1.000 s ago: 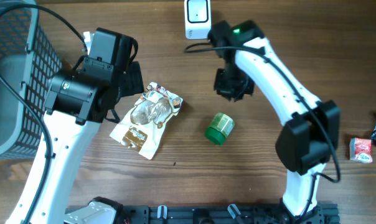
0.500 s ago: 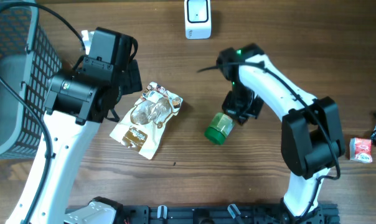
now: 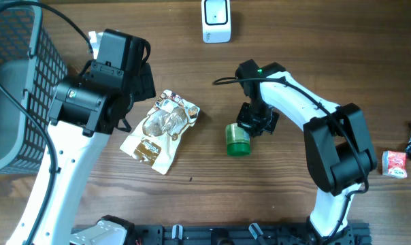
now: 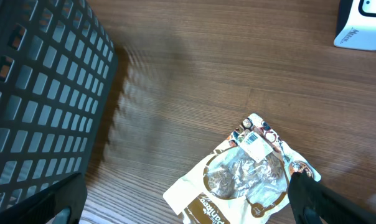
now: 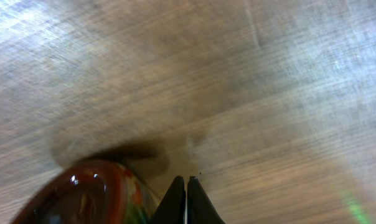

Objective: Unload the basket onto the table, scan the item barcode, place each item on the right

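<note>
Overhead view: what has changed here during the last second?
The right gripper travelled from near the scanner down to the green jar, shut, and seems to have nudged it slightly left, turning it. It holds nothing. The left arm, snack bag and basket stayed put.

Overhead looks straight down on the whole table (image 3: pixel 273 204). Left wrist, higher up, shares the snack pouch (image 4: pixel 244 174); right wrist hugs the wood
</note>
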Robot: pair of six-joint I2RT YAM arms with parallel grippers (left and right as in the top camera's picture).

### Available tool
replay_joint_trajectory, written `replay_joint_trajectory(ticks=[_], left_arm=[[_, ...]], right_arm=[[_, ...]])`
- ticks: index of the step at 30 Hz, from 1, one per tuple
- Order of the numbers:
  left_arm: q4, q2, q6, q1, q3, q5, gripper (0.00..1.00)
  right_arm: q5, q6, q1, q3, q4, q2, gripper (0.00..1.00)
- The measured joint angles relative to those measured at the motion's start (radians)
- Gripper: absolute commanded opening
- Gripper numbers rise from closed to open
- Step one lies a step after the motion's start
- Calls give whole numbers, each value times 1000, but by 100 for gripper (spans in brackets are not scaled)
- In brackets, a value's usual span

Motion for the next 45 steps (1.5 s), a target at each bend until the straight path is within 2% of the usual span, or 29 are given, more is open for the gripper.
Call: replay_joint_trajectory(ticks=[9,12,14,16,17,19,24,30,34,37,41,45], left_arm=[[0,0,0,0,0,0,100],[0,0,0,0,0,0,100],[0,0,0,0,0,0,100],[0,0,0,0,0,0,100],[0,0,0,0,0,0,100],[0,0,0,0,0,0,100],[0,0,0,0,0,0,100],[7,0,0,0,0,0,100],[13,0,1,1,0,-34,100],[83,-3,27,26,0,-47,100],[195,-19,108,111,0,4,100],[199,-31,142,213,0,77,100]], right_arm=[[-17,-195,0,-2,147,0,5],[-22,-229,0,-2,175,0,9],[-23,-242,-2,-2,188,0,22],[-23,-253,-9,-2,195,0,52],[-23,-256,-14,-2,195,0,63],[-22,-262,-33,3,185,0,100],[-18,-292,-87,113,93,0,100],[-7,-300,-100,364,-164,2,100],[-6,-304,-78,388,-252,0,100],[0,-303,-48,388,-253,0,100],[5,-294,9,388,-272,0,100],[31,-256,63,370,-271,0,100]])
